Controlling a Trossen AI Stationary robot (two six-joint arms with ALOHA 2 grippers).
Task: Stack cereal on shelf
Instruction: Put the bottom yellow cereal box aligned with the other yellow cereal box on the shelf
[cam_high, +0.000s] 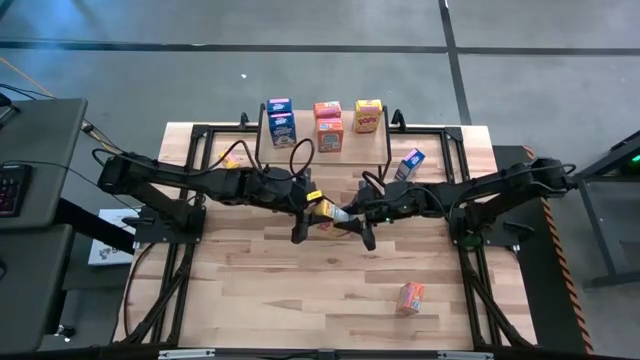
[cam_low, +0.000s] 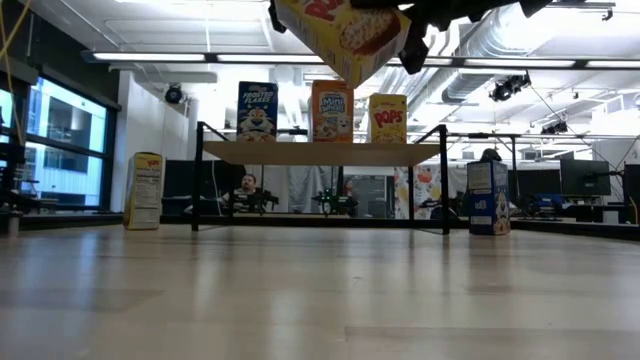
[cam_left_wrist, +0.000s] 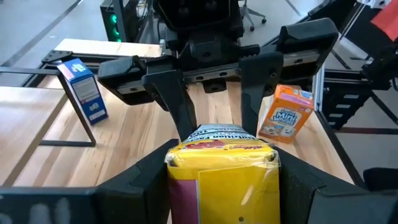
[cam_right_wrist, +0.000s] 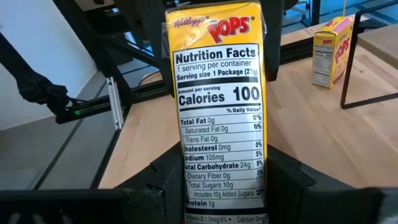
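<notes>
Filling the right wrist view: a yellow cereal box (cam_right_wrist: 217, 106), nutrition panel outward, held at its two ends between both pincers above mid-surface. Left pincer (cam_high: 312, 207) clamped on one end, right pincer (cam_high: 345, 215) clamped on the other; both narrow-set on cardboard. Probably light, hollow and easy to dent, with a glossy skin likely to slip; best gripped across the narrow faces near an end, gently. Shelf (cam_high: 300, 138) at the far edge carrying five boxes seen from above, two blue, two orange and one yellow, where the low view shows only three. Only the high view shows the orange box (cam_high: 411, 296) lying near the front; both wrist views show the facing fingers (cam_left_wrist: 176, 102) on the box.
</notes>
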